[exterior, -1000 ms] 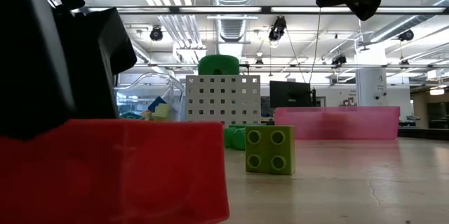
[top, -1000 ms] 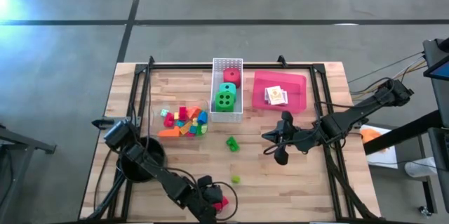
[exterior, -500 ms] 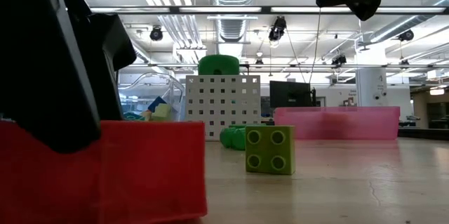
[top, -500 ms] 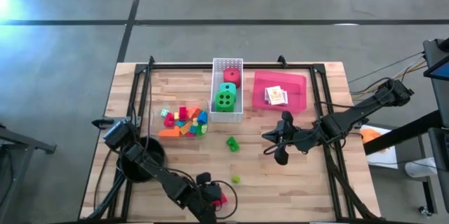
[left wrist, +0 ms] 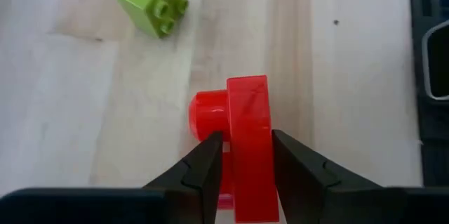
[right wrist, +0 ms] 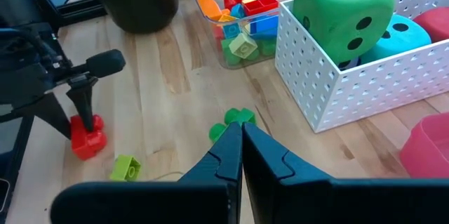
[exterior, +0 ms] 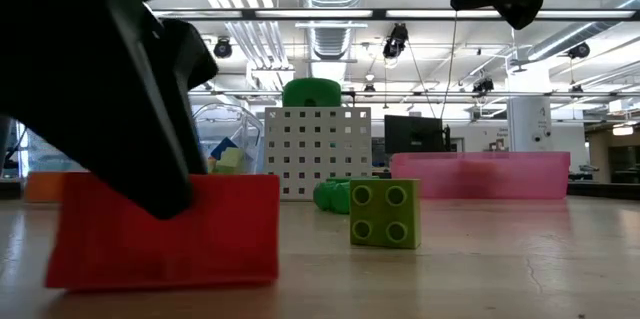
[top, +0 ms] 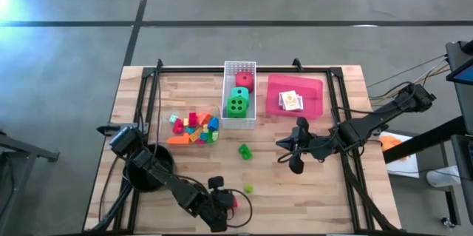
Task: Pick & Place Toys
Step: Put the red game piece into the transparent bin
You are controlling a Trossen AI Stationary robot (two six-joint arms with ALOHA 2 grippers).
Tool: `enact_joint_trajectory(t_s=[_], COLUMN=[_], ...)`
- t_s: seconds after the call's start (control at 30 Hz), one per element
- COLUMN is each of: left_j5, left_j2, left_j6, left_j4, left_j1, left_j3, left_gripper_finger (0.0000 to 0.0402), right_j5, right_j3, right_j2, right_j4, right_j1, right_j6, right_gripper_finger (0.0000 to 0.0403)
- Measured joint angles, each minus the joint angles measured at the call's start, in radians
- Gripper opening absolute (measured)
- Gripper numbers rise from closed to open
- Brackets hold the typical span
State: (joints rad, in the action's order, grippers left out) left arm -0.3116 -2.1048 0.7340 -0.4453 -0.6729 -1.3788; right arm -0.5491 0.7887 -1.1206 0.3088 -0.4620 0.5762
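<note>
- Gripping a red brick (left wrist: 247, 140) between its two fingers, the left gripper (top: 226, 202) sits at the table's near edge, well in front of the white perforated basket (top: 239, 68); the brick rests on the wood.
- Just beyond that brick, toward the basket, a small light-green brick (top: 248, 189) lies apart from it, untouched.
- Farther in, a darker green toy (top: 244, 151) lies on the boards, near the basket's front end.
- Right of that toy, the right gripper (top: 284, 147) hangs above the table with its fingers pressed together, holding nothing.
- Left of the basket, a clear container holds a heap of multicoloured bricks (top: 194, 127); a round black pot (top: 151, 168) stands nearer than it.
- Inside the basket sit a green die (top: 236, 103), a teal die (top: 241, 92) and a red die (top: 244, 81).
- Right of the basket, the red tray (top: 310, 88) holds a card pack (top: 291, 101).
</note>
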Motion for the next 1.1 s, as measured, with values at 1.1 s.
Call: enact_joint_trajectory(t_s=[1.1], left_j5=[-0.07], left_j2=[0.001], left_j6=[-0.109], left_j4=[-0.048], left_j1=[0.014], left_j3=[0.007], left_gripper_finger=[0.0065], right_j5=[0.0], right_j3=[0.0], right_j2=[0.0], right_j4=[0.0], right_j1=[0.0], right_j6=[0.0], right_gripper_finger=[0.0008])
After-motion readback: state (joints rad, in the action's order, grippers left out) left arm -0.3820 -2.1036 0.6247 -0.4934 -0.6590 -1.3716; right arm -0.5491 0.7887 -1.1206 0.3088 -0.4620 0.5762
